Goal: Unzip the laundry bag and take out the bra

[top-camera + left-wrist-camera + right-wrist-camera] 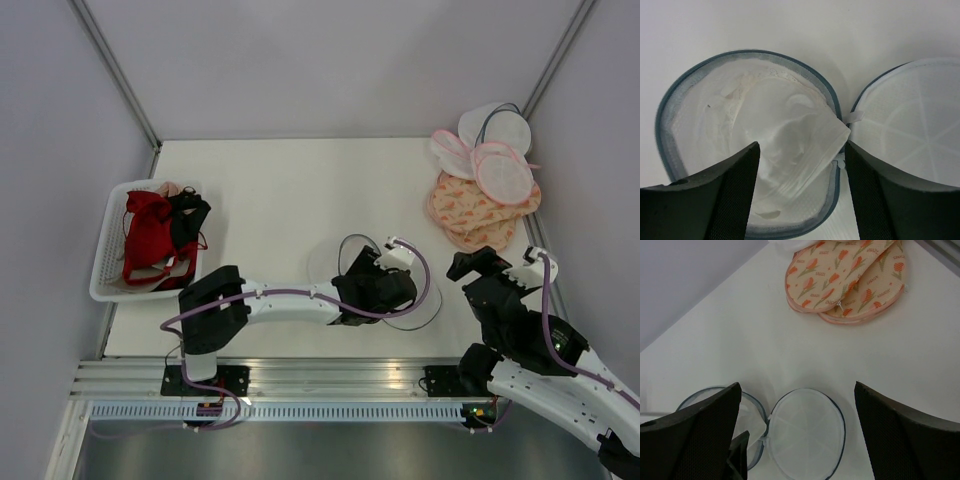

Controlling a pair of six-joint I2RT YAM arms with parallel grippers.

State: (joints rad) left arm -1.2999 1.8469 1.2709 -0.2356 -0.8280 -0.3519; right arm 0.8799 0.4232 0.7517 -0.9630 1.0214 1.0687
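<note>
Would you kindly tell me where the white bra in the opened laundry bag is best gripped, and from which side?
The bra lies in the upturned half of the laundry bag, whose rim blocks sideways entry. So it is likely best to grip its raised folded corner beside the hinge, from straight above.

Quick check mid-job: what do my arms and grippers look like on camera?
The left arm and right arm have white links and black joints, each trailing a lilac cable. The left gripper and right gripper have broad black fingers with finely textured inner faces.
</note>
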